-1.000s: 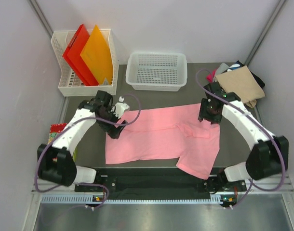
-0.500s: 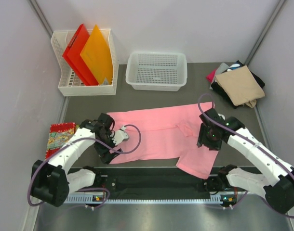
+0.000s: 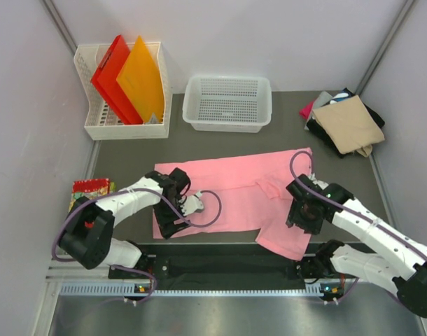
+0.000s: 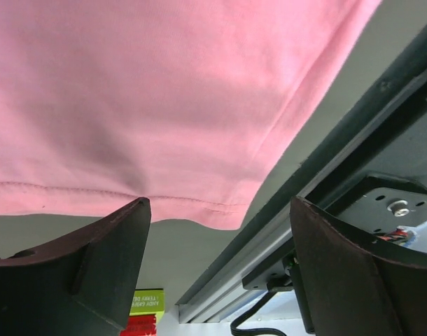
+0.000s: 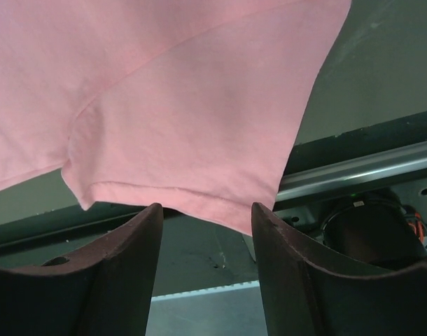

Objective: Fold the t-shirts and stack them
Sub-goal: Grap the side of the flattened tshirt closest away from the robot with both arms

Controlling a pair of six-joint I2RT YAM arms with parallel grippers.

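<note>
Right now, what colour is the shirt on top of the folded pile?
The shirt is tan, clearest from the top camera.

Robotics lab test cell: plain pale walls (image 3: pixel 31 105) box in grey table (image 3: pixel 129 150). Left arm (image 3: pixel 126 203), right arm (image 3: pixel 367 220) bolted to metal rail (image 3: pixel 220 264) at near edge. Staged props: white file rack (image 3: pixel 122 131) holding red folder (image 3: pixel 110 73), orange folder (image 3: pixel 142 77), far left; mesh basket (image 3: pixel 227 124) far centre; folded t-shirts (image 3: pixel 348 124) far right; pink t-shirt (image 3: pixel 234 185) mid-table.
</note>
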